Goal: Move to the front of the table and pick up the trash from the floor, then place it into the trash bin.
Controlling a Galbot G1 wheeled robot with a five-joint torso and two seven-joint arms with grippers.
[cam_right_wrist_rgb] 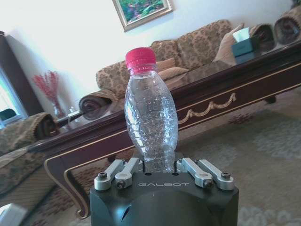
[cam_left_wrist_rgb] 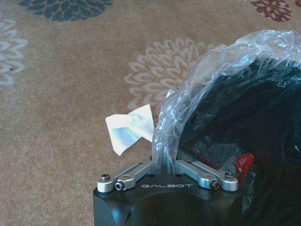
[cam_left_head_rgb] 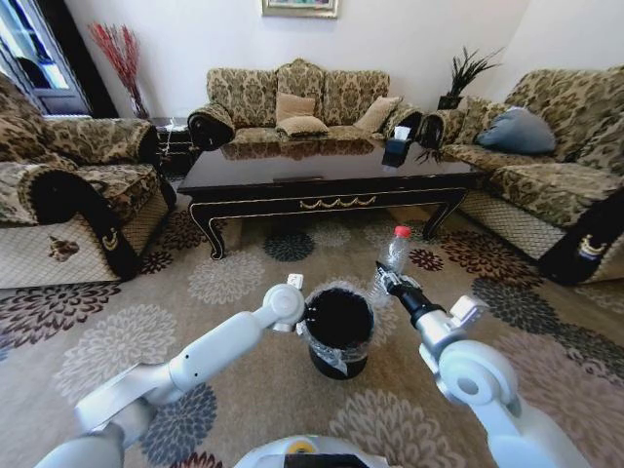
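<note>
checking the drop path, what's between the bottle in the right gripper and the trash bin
Head view: nothing lies between them. The bottle, clamped in the right gripper, hangs just beside the trash bin, with patterned floor beneath that gap.

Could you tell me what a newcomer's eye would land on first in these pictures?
Probably the clear bottle with its red cap, held upright in the right gripper just right of the trash bin. Next, the left gripper pinching the bin's plastic liner, white paper lying on the carpet beside it.
</note>
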